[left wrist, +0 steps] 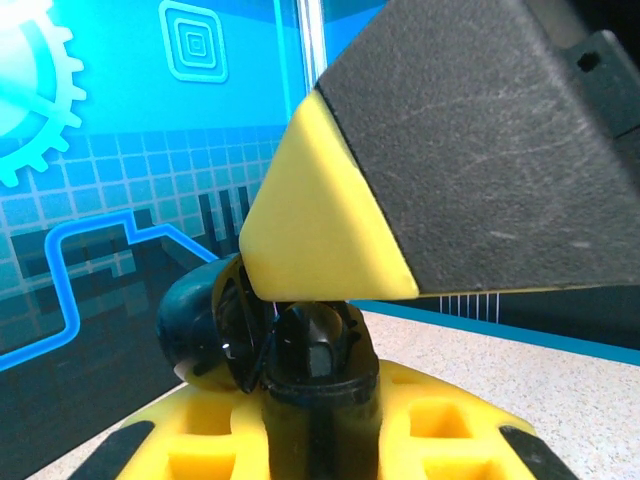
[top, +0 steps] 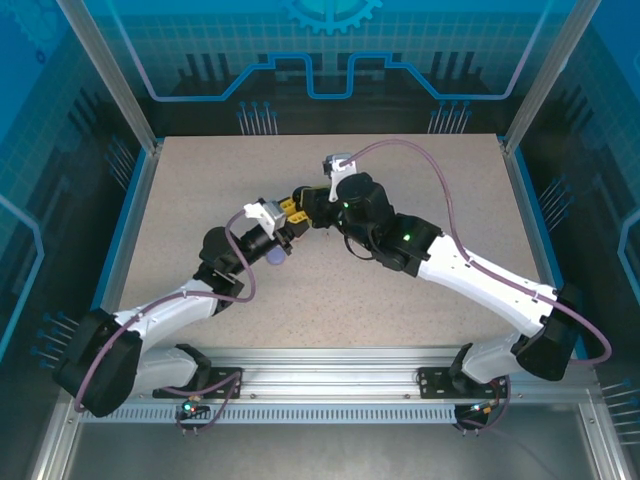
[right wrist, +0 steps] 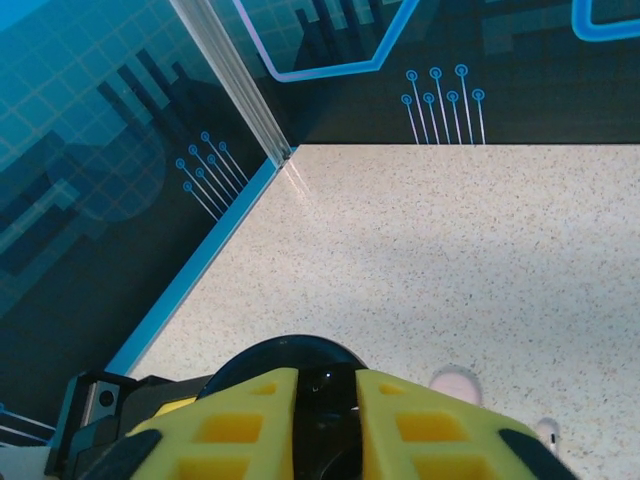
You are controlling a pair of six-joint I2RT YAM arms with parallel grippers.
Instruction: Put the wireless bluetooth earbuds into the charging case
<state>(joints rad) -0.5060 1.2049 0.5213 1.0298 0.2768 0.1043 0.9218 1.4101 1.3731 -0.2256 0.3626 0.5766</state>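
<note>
Teamwork: left hand [left wrist: 320, 445] clamps the black charging case [left wrist: 315, 345] steady, probably so right hand [right wrist: 325, 405] above it can load; can't tell its grip.

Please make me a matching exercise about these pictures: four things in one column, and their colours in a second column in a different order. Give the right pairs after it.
Things:
1. held case in the left gripper
2. round case lying on the table
3. fingers of the right gripper
4. table

Colours:
A. speckled beige
B. yellow
C. black
D. pale pink

Pairs: 1-C, 2-D, 3-B, 4-A
</note>
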